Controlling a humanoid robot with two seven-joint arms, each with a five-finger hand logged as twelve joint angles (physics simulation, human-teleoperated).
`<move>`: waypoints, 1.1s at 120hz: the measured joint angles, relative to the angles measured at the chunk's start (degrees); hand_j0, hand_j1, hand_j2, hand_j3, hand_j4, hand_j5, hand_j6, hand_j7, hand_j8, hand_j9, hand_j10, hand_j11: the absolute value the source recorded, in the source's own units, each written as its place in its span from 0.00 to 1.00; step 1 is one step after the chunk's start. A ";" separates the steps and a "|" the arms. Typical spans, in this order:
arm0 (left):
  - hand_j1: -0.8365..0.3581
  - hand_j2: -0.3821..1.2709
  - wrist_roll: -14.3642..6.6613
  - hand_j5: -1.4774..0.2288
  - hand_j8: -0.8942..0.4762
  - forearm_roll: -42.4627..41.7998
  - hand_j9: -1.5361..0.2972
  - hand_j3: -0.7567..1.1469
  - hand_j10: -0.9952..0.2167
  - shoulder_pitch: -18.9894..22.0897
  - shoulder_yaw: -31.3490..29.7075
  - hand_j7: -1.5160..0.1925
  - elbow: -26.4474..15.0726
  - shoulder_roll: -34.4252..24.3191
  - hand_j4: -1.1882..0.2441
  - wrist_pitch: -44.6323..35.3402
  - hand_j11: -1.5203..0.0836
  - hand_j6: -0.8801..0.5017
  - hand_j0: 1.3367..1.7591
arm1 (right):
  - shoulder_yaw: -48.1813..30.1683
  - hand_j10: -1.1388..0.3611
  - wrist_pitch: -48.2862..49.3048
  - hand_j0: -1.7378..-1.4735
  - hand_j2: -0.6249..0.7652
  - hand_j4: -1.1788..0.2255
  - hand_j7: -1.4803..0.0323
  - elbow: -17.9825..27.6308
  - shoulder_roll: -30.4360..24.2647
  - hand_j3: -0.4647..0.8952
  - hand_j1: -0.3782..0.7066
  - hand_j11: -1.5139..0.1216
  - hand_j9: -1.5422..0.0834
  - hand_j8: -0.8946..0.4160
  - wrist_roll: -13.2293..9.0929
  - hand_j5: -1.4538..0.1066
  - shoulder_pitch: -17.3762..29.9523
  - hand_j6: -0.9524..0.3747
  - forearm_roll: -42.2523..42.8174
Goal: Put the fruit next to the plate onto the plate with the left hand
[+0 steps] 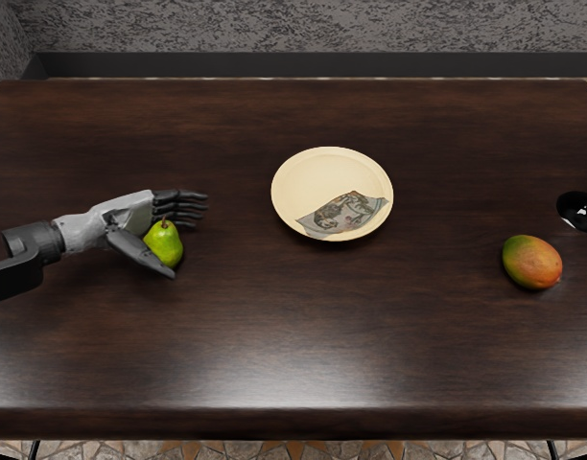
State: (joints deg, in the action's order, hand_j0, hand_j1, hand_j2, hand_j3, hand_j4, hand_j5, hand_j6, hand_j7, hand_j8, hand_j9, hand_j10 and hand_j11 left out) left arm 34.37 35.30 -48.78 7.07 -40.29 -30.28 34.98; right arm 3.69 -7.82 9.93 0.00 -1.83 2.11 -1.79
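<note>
The left hand reached in from the left edge of the frame and lay around a green pear in the left-middle of the dark counter. The hand was unclenched. Its fingers stretched straight out behind the top of the pear and its thumb was splayed along the near side, so the fruit sat in the fork between them. Whether the thumb was already touching the skin could not be told, and no grip had closed.

The pear stood upright on the counter, stem up, well apart from the cream plate at the centre of the frame. A patterned scrap lay in the plate's lower right part. A mango rested on the counter at the right, and only a dark part of the right hand showed at the right edge, its pose unreadable.

The pear looked light, firm and smooth-skinned, and likely slippery on its tapering neck. A hold across the wide lower belly, with the thumb opposite the fingers, would probably be surest. A pinch higher up risked squeezing it out or tipping it over. Being rounded, it might also roll once set on the plate.
</note>
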 joint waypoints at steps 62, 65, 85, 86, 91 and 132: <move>0.73 0.27 0.00 0.66 0.45 0.81 0.65 0.40 0.60 0.38 0.11 0.68 0.56 -0.30 0.64 0.00 0.73 0.44 0.76 | 0.00 0.74 0.00 0.30 0.45 0.82 0.95 0.00 0.00 0.34 0.06 0.90 0.93 0.66 0.00 0.91 0.00 0.70 0.00; 0.72 0.27 0.00 0.66 0.45 0.94 0.65 0.40 0.60 0.39 0.11 0.68 0.56 -0.30 0.64 0.00 0.73 0.44 0.76 | 0.00 0.74 0.00 0.30 0.45 0.82 0.95 0.00 0.00 0.34 0.06 0.90 0.93 0.66 0.00 0.91 0.00 0.70 0.00; 0.70 0.27 0.00 0.64 0.43 1.63 0.63 0.40 0.57 0.44 0.11 0.66 0.57 -0.52 0.62 0.00 0.71 0.42 0.76 | 0.00 0.74 0.00 0.30 0.45 0.82 0.95 0.00 0.00 0.34 0.06 0.90 0.93 0.66 0.01 0.91 0.00 0.70 -0.04; 0.69 0.27 0.00 0.64 0.43 1.65 0.62 0.40 0.57 0.44 0.11 0.66 0.57 -0.50 0.62 0.00 0.70 0.42 0.76 | 0.00 0.74 0.00 0.30 0.45 0.82 0.95 0.00 0.00 0.34 0.06 0.90 0.93 0.66 0.00 0.91 0.00 0.70 -0.04; 0.68 0.27 0.00 0.62 0.42 1.81 0.61 0.40 0.56 0.44 0.11 0.65 0.56 -0.54 0.61 0.00 0.69 0.41 0.76 | 0.00 0.74 0.00 0.30 0.45 0.82 0.95 0.00 0.00 0.34 0.06 0.90 0.93 0.66 0.00 0.91 0.00 0.70 -0.03; 0.54 0.29 0.00 0.52 0.32 2.52 0.51 0.40 0.44 0.48 0.09 0.54 0.11 -0.56 0.51 0.06 0.58 0.30 0.76 | 0.00 0.74 0.00 0.30 0.45 0.82 0.95 0.00 0.00 0.34 0.06 0.90 0.93 0.66 0.00 0.91 0.00 0.70 -0.01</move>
State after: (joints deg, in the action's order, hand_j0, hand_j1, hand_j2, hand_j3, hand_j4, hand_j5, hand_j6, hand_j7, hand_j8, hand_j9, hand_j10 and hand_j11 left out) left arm 34.37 37.82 -48.30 7.16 -40.18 -30.84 35.03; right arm 3.69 -7.82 9.93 0.00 -1.83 2.11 -1.81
